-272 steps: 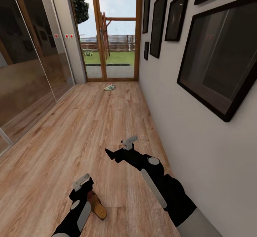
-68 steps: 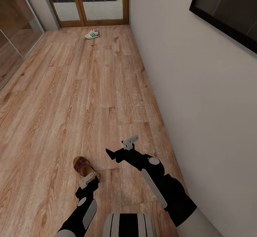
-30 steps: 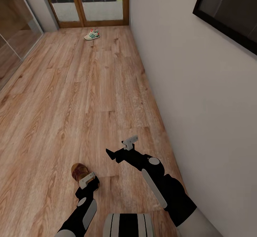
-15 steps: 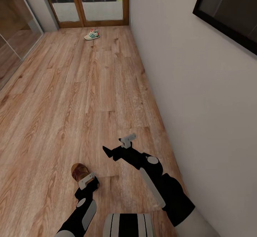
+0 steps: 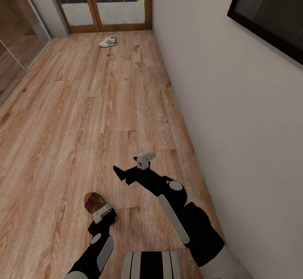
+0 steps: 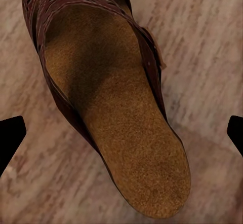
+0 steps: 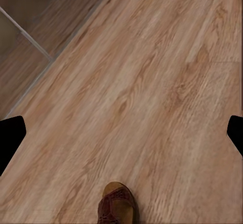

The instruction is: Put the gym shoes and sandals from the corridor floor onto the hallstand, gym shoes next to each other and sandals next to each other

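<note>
One brown leather sandal (image 5: 92, 200) lies on the wood-plank corridor floor (image 5: 105, 115) just ahead of my base. My left gripper (image 5: 102, 212) hangs right above its heel end, open; in the left wrist view the sandal (image 6: 116, 117) lies between the wide-apart fingertips of that gripper (image 6: 121, 135). My right gripper (image 5: 130, 166) is open over bare floor to the sandal's right, and its wrist view catches the sandal (image 7: 117, 204) at the frame edge. A white gym shoe (image 5: 108, 40) with green stripes rests far down the corridor near the doors. The hallstand is out of view.
A white wall (image 5: 219, 102) runs along the right with a dark-framed picture (image 5: 269, 14). Wood-framed glass doors (image 5: 113, 5) close the far end. A glass panel (image 5: 17, 30) lines the left side. Open floor stretches between me and the gym shoe.
The view tilted down and I came up to the sandal. In the last second my right gripper swung left and slightly forward. The left gripper has held still over the sandal.
</note>
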`<state>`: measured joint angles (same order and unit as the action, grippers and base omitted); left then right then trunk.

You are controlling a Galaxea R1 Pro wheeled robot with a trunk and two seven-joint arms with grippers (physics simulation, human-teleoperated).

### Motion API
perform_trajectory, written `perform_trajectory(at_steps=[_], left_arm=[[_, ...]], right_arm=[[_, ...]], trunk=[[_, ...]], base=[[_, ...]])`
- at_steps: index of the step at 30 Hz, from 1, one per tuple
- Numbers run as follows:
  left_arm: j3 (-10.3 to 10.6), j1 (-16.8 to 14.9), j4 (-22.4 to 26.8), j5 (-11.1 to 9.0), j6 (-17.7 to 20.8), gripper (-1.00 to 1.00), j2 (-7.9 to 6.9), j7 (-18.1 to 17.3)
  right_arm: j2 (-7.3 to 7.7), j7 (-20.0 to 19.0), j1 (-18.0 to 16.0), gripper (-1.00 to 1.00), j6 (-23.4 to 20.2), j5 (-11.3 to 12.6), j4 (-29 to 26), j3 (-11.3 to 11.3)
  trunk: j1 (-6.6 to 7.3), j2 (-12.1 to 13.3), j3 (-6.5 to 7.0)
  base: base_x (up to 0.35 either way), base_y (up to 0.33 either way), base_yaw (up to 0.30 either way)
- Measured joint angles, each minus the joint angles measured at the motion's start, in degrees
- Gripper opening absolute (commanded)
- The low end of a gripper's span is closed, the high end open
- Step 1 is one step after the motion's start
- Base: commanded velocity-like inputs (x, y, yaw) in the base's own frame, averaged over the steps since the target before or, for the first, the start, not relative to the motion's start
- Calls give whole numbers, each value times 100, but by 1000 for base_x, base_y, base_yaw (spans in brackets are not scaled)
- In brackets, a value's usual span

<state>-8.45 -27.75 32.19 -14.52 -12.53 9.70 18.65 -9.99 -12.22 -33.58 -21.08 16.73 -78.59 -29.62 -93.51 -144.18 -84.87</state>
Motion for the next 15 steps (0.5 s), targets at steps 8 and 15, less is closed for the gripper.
perform_trajectory(at_steps=[8,15], left_arm=[[0,-1,-1,0,0,100,-3,0],[0,0,-1,0,0,100,-1,0]], right_arm=[[0,18,-258,100,-85,3,5,6],[0,43,-482,100,-310,146,144,14]], trunk=[[0,0,0],[0,0,0]], base=[[0,0,0],[0,0,0]])
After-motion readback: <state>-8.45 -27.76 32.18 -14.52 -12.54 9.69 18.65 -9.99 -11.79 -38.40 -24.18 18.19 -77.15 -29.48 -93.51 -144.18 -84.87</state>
